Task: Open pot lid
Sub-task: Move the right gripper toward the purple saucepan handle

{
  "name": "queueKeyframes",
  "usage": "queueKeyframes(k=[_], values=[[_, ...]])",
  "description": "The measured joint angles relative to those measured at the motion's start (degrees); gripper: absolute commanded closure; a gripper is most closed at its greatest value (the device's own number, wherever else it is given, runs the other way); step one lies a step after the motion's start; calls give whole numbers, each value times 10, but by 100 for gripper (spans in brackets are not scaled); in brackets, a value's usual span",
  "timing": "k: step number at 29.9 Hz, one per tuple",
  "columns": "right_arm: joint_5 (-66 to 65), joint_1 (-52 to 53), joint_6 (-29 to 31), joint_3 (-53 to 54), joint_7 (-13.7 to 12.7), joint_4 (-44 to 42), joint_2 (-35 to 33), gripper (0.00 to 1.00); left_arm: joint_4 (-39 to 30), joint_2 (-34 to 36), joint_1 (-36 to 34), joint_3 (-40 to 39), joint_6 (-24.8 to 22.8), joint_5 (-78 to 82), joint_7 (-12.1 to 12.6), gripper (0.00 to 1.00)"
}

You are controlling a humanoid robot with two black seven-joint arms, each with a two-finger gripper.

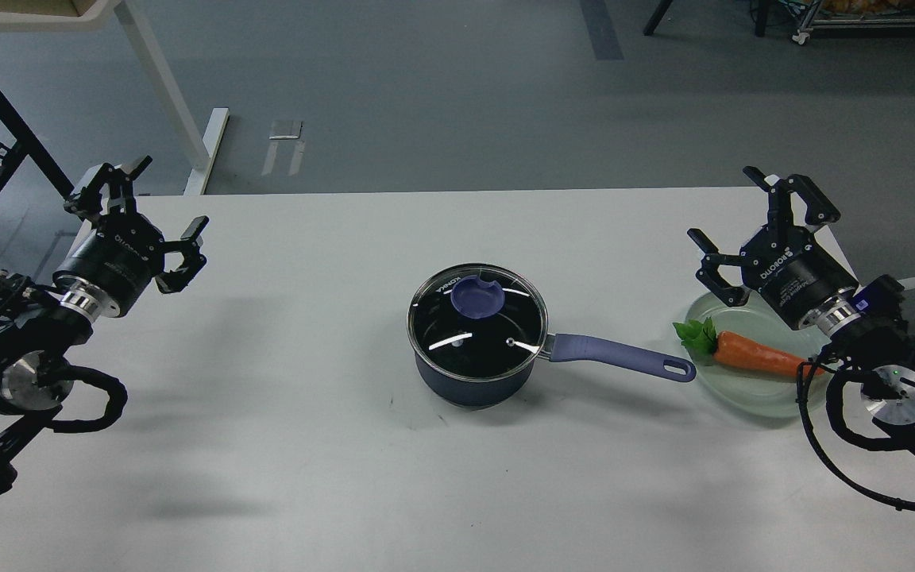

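Observation:
The dark navy pot (469,383) stands in the middle of the white table, its long purple handle (624,357) pointing right. The clear glass lid (497,334) with a metal rim sits on top of it, its flat purple knob (477,296) toward the far side. My left gripper (157,210) hovers open at the far left, well away from the pot. My right gripper (731,214) is open at the far right, above the plate and apart from the handle's end.
A pale green glass plate (751,393) at the right holds an orange carrot (755,355) with green leaves, close to the handle's tip. The table's far edge (457,191) runs behind the pot. White table legs and a black frame stand at the back left.

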Motion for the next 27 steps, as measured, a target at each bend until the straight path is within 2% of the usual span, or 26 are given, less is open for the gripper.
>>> queueKeyframes(k=[9, 16, 19, 23, 27], values=[[0, -6, 0, 10, 0, 16, -14, 0, 0, 11, -2, 7, 1, -1, 2, 1], [-22, 3, -3, 18, 0, 87, -66, 0, 1, 34, -5, 7, -9, 0, -2, 1], [-75, 20, -19, 19, 0, 123, -96, 0, 0, 42, -8, 3, -9, 0, -14, 1], [-186, 61, -69, 22, 0, 176, -141, 0, -6, 50, -11, 0, -9, 0, -41, 1], [-334, 118, -107, 19, 0, 225, -184, 0, -18, 55, -13, 1, -9, 1, -48, 1]])
